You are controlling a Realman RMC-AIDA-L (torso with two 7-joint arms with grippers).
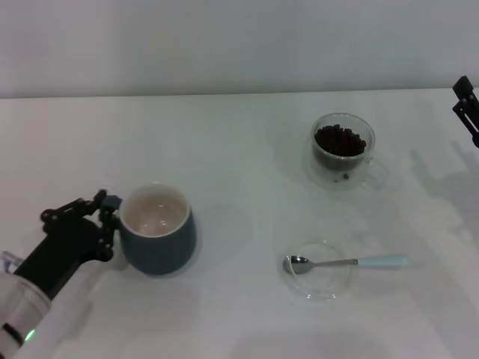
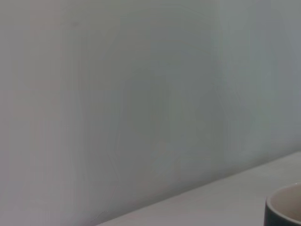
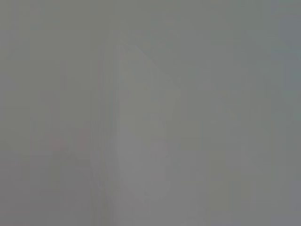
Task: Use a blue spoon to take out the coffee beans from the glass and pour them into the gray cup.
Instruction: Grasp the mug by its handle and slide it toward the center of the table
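The gray cup stands at the left of the table, its cream inside bare, and its rim also shows in the left wrist view. My left gripper holds the cup by its loop handle, hidden at the cup's left side. The glass with coffee beans stands at the back right, its handle pointing right. The blue spoon lies with its metal bowl on a clear saucer, pale handle pointing right. My right gripper hangs at the far right edge, well away from the glass and the spoon.
The white table ends at a pale wall at the back. The right wrist view shows only a blank grey surface.
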